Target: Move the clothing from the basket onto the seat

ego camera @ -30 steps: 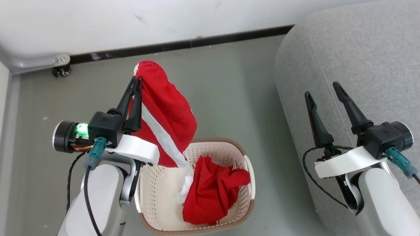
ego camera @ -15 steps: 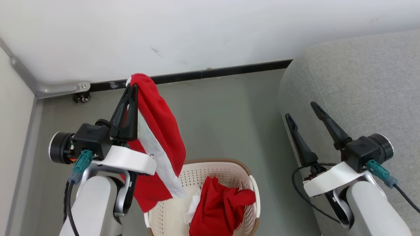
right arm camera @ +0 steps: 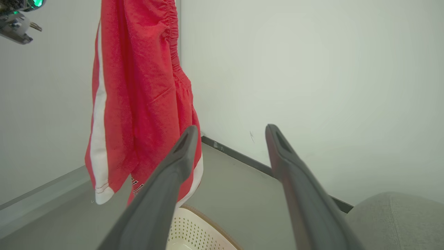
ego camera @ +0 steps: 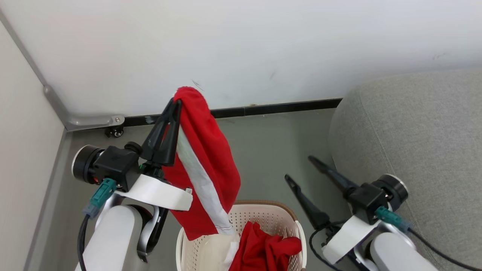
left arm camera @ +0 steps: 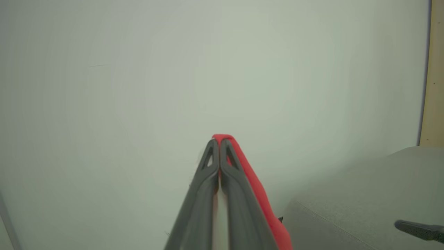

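My left gripper (ego camera: 175,102) is shut on the top edge of the red clothing with a white stripe (ego camera: 211,162), which hangs from it above the basket (ego camera: 279,207). The basket is cream with a brown rim and sits at the bottom of the head view. A plain red garment (ego camera: 267,248) lies bunched inside it. In the left wrist view the left gripper (left arm camera: 219,140) pinches red fabric (left arm camera: 258,189). My right gripper (ego camera: 299,167) is open and empty, over the floor between basket and grey seat (ego camera: 414,143). In the right wrist view the right gripper (right arm camera: 231,127) faces the hanging clothing (right arm camera: 138,86).
A white wall with a black baseboard (ego camera: 275,108) runs behind. A metal corner bracket with a small caster (ego camera: 113,130) sits at the left. Grey floor (ego camera: 271,150) lies between basket and seat. The seat's rounded corner (left arm camera: 364,194) is close on the right.
The camera has tilted up. My left gripper has lifted the striped clothing until its lower end hangs above the basket. My right gripper has moved left, off the seat's edge, toward the basket.
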Motion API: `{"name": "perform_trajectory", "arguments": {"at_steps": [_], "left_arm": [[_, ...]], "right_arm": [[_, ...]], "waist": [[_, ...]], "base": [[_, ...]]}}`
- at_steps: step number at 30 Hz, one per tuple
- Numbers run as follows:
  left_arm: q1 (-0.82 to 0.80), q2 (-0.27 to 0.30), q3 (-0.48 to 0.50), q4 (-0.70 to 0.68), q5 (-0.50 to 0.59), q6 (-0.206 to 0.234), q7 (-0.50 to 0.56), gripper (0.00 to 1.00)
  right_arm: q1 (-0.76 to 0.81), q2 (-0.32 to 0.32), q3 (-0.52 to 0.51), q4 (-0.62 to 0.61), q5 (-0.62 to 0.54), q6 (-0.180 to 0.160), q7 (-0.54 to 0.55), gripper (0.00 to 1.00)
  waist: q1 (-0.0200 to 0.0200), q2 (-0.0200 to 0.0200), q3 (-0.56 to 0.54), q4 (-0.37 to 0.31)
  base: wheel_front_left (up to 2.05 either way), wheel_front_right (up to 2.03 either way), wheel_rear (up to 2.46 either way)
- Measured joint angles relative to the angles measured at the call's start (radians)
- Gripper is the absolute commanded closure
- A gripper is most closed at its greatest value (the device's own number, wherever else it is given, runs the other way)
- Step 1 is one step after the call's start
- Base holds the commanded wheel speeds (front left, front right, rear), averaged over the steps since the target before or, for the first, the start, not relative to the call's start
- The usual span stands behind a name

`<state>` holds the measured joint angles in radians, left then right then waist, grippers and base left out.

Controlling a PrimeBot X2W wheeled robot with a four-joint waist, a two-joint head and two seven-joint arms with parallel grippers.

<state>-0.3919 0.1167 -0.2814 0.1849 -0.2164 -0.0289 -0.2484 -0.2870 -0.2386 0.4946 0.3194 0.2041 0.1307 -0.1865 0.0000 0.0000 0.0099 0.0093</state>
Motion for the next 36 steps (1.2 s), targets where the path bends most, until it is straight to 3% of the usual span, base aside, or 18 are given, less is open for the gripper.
{"name": "perform_trajectory", "arguments": {"at_steps": [5,20,36], "left_arm": [[-0.006,-0.005,-0.028,-0.021,0.0,-0.035,0.0,1.0],[-0.04,-0.031,-0.095,-0.044,0.0,-0.061,-0.007,1.0],[-0.047,-0.052,-0.163,-0.064,-0.007,-0.078,-0.007,1.0]], "right_arm": [[-0.004,-0.035,0.092,-0.023,0.028,0.0,0.028,0.0],[-0.081,-0.11,0.301,-0.067,0.144,0.0,0.092,0.0],[-0.174,-0.147,0.36,-0.059,0.251,0.0,0.125,0.0]], "waist": [[0.0,0.0,-0.024,0.014],[0.0,0.0,-0.071,0.042],[0.0,0.0,-0.091,0.075]], "base": [[0.0,0.0,0.0],[0.0,0.0,0.0],[0.0,0.0,0.0]]}}
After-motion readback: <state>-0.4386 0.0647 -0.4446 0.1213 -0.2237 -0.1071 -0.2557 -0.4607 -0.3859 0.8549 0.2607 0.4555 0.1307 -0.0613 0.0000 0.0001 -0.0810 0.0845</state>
